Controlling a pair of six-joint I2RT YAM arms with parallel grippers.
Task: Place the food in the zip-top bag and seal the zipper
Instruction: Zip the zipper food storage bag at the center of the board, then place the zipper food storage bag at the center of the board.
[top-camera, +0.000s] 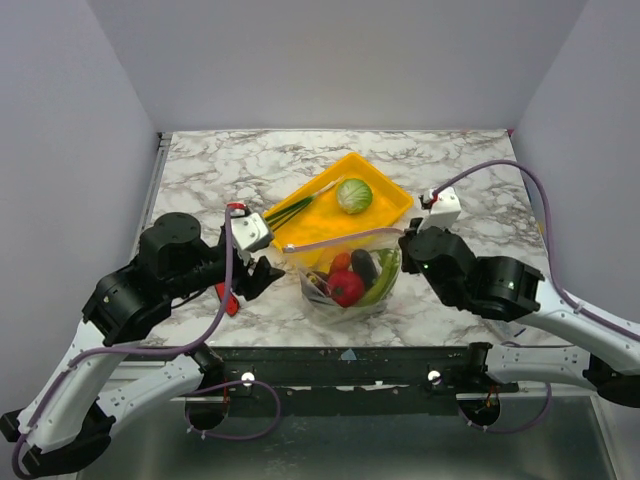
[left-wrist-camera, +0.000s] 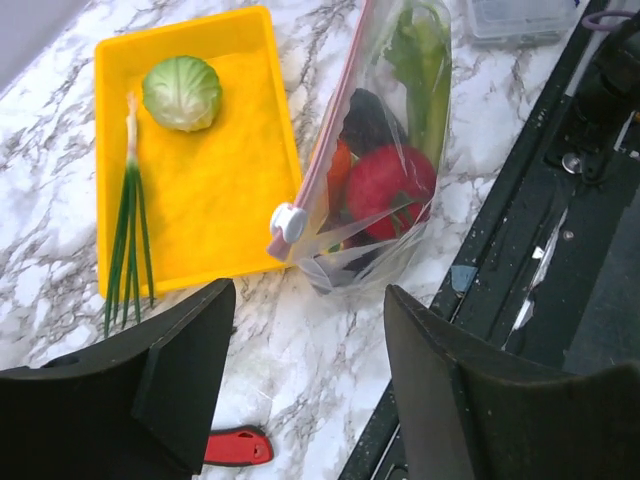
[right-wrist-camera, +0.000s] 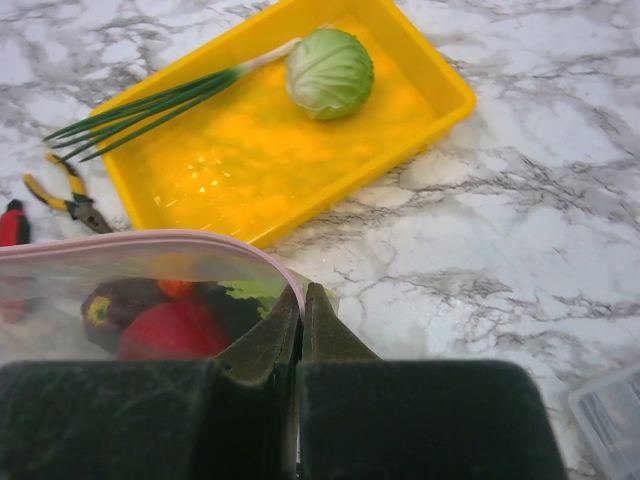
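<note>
Left gripper (left-wrist-camera: 308, 290) hangs released and empty, just left of the zip-top bag (top-camera: 345, 268), which stands mid-worktop, part filled. Beyond it, in the yellow tray (top-camera: 404, 206), green onions (top-camera: 300, 205) slant near-left to far-right, closest to the left arm, beside a cabbage (top-camera: 354, 195). Right gripper (right-wrist-camera: 300, 312) clenches the bag's right mouth edge.

Zip-top bag (top-camera: 322, 262) upright, holding tomato (top-camera: 346, 288), eggplant (right-wrist-camera: 108, 305); cabbage (top-camera: 353, 196), green onions (top-camera: 290, 210) in yellow tray (top-camera: 392, 200).

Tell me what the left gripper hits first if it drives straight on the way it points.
Probably the zip-top bag: its end with the white slider lies dead ahead between the open fingers of the left gripper. Depth is unclear, so a steeper line could meet the marble table first.
</note>
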